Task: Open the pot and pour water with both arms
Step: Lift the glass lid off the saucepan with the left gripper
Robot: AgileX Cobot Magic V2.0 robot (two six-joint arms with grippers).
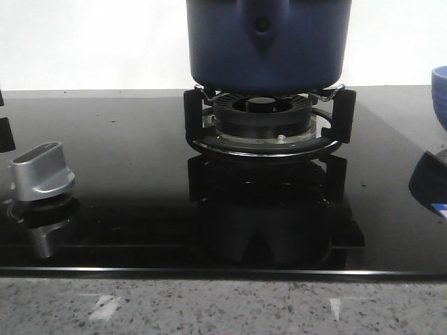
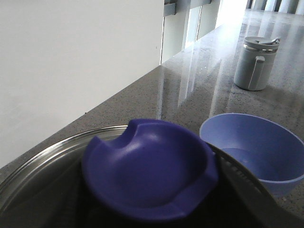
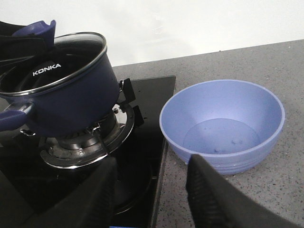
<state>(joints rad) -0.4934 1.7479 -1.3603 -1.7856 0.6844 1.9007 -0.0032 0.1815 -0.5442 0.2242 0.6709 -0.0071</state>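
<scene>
While the left gripper point(image 3: 33, 35) seems clamped on the lid knob of the pot point(image 1: 267, 42), level on the burner point(image 1: 264, 115) with its lid point(image 3: 52, 61) apparently still on, the right gripper point(image 3: 152, 190) hangs spread and empty by the bowl point(image 3: 223, 123), so opening and pouring look undone.

The pot point(image 1: 267, 45) is cut off above by the front view's upper edge, its rim and lid unseen there. At the worktop's right edge only a sliver of the bowl point(image 1: 440, 94) shows. In the left wrist view the lid knob point(image 2: 149, 168) sits between the left gripper's fingers.
</scene>
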